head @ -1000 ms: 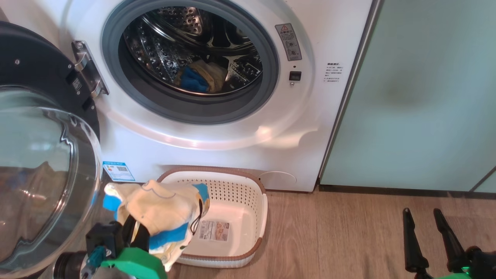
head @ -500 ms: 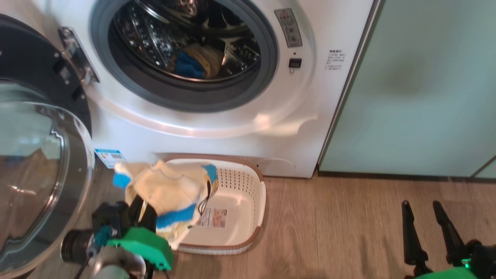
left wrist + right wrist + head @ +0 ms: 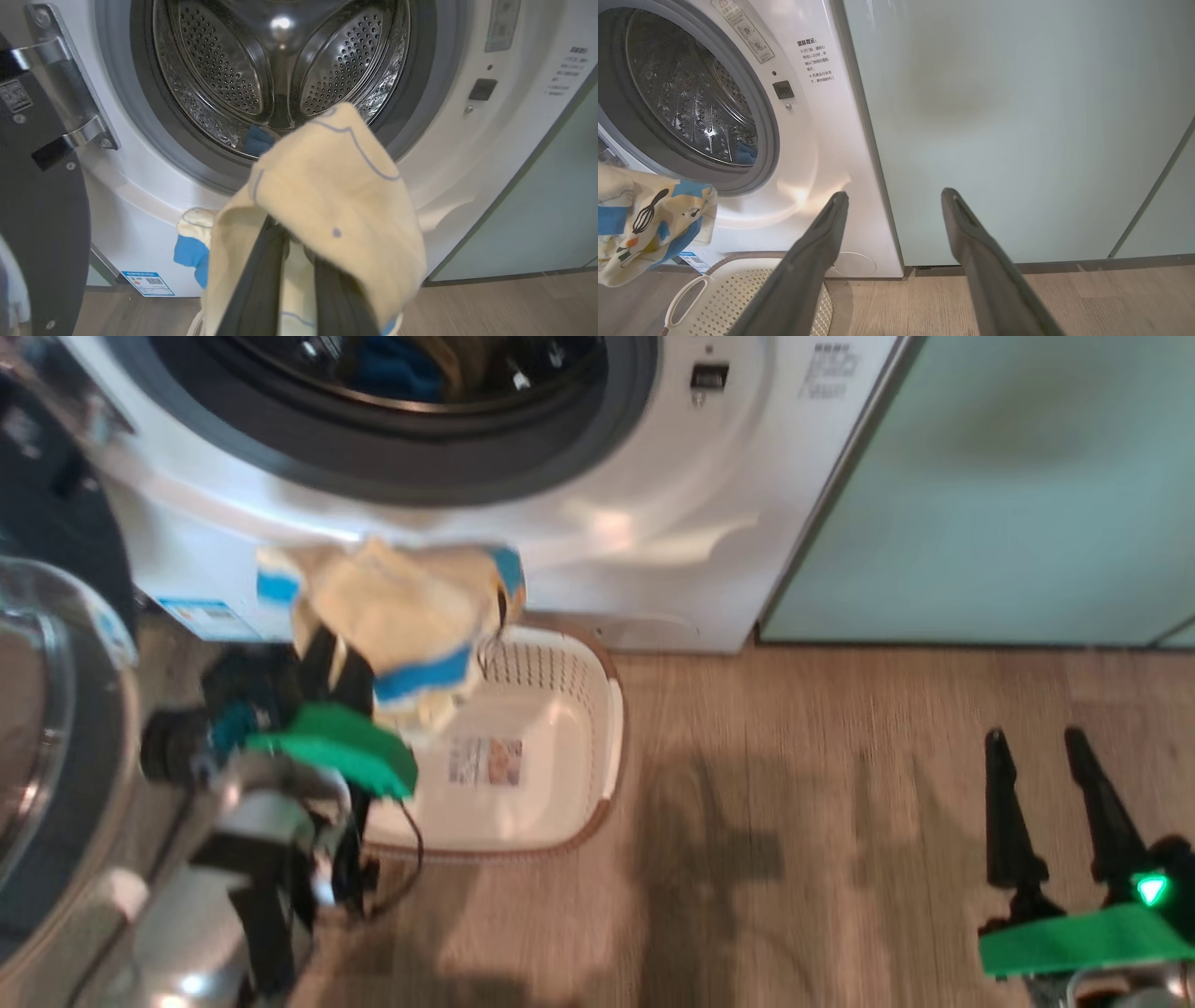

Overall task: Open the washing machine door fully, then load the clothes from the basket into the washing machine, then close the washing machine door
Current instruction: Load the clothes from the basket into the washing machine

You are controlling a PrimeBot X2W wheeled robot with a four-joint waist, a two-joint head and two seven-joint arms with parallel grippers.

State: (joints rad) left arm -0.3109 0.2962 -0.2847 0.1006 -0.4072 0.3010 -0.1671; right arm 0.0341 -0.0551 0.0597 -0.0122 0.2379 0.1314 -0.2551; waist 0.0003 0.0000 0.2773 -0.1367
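head view: left gripper (image 3: 338,665) clamped on the clothes (image 3: 401,607), centre-left, above the basket (image 3: 611,709); right gripper (image 3: 1035,739) spread, empty, lower right.
left wrist view: the clothes front the washing machine (image 3: 444,154) mouth (one piece already inside).
right wrist view: fingers (image 3: 808,261) apart.
advice: carry deep past the grey ring (image 3: 114,102) before release.

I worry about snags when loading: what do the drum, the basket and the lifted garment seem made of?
The drum looks like polished stainless steel: bright glints, punched holes. The basket looks like moulded plastic, smooth cream with slight sheen, perforated walls. The garment seems thin matte cloth, perhaps cotton: it drapes in soft folds.
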